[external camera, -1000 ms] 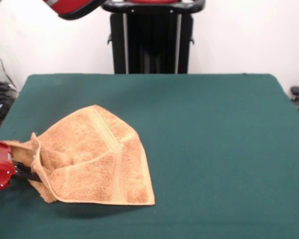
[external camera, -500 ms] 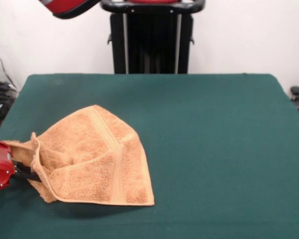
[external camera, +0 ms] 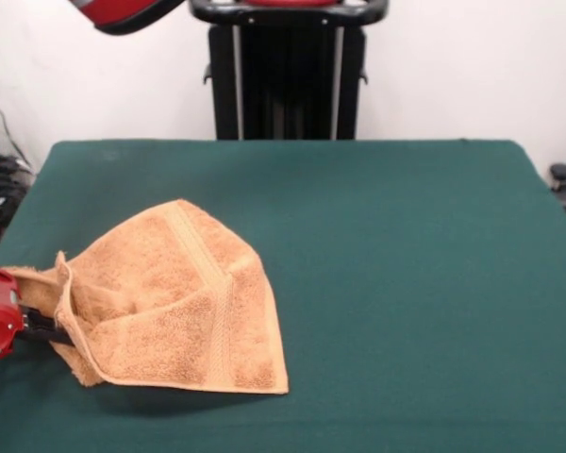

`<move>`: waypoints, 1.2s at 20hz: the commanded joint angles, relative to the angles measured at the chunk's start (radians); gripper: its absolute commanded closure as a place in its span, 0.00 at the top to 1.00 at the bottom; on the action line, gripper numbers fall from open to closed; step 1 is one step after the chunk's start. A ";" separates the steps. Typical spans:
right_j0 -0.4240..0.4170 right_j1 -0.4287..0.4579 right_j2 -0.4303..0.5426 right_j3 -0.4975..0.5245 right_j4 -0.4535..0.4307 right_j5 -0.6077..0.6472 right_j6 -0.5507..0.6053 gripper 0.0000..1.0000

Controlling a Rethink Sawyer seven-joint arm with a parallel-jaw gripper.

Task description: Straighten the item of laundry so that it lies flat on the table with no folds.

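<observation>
Front view: tool (external camera: 49, 330) at table's (external camera: 406, 264) left edge, clamped on folded towel's (external camera: 174, 302) left corner.

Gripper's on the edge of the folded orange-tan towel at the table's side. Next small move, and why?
Probably keep drawing that edge outward, toward the picture's left. The red gripper seems shut on the left edge of the fluffy orange-tan terry-cloth towel, which lies doubled over in a rough triangle, its woven band bent at an angle. Little of the dark green felt-covered table remains on that side, so keep the pull short.
</observation>
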 commanded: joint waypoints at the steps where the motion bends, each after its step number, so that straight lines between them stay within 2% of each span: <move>1: 0.007 0.045 -0.102 0.025 0.004 0.214 -0.024 0.00; 16: 0.008 0.058 -0.096 0.028 -0.012 0.286 -0.055 0.00; 24: 0.009 0.058 -0.098 0.030 -0.016 0.285 -0.053 0.00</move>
